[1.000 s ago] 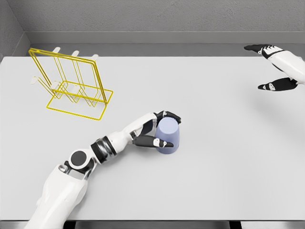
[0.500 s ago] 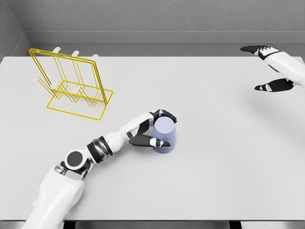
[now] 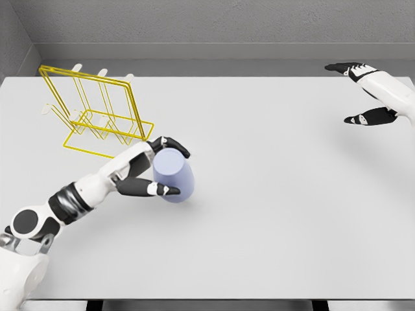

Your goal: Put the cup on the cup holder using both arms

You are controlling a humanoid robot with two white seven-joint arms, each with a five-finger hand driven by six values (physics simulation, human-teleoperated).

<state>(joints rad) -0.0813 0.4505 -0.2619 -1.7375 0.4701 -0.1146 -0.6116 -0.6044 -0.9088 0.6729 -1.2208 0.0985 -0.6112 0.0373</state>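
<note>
- Grey walls back a pale counter (image 3: 279, 214)
- Left hand (image 3: 152, 172) grips the lilac cup (image 3: 174, 175), tilted, near the yellow cup holder (image 3: 97, 116)
- Right hand (image 3: 366, 94) hovers far right, fingers spread, empty
- Risk: the tilted cup could slip or snag the holder's wires

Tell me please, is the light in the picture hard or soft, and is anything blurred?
Head view: soft, even light; the cup in the left hand casts only a faint shadow on the table. The thin yellow cup holder stays sharp, no glare, no blur.
</note>
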